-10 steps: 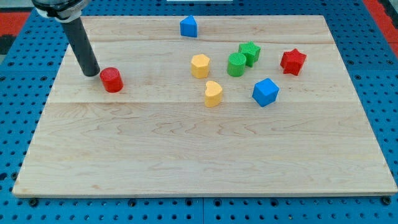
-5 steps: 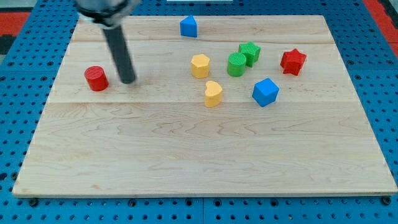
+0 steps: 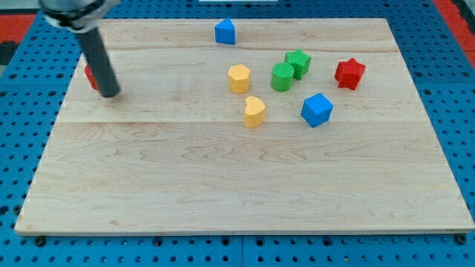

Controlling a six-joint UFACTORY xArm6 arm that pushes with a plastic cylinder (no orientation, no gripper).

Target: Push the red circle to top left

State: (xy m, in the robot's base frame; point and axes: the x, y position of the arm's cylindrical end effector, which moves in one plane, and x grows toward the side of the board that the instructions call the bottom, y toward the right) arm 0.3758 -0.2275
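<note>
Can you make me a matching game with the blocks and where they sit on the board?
Things:
1. blue block with a pointed top
2. red star
3. red circle
4. yellow heart

Places:
A. partly hidden behind the rod, just left of my tip
B. furthest to the view's right
C. near the board's top edge
D. just below the yellow hexagon

Pairs: 1-C, 2-B, 3-A, 4-D

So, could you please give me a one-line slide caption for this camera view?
My tip presses beside the mostly hidden red circle near the wooden board's left edge.
</note>
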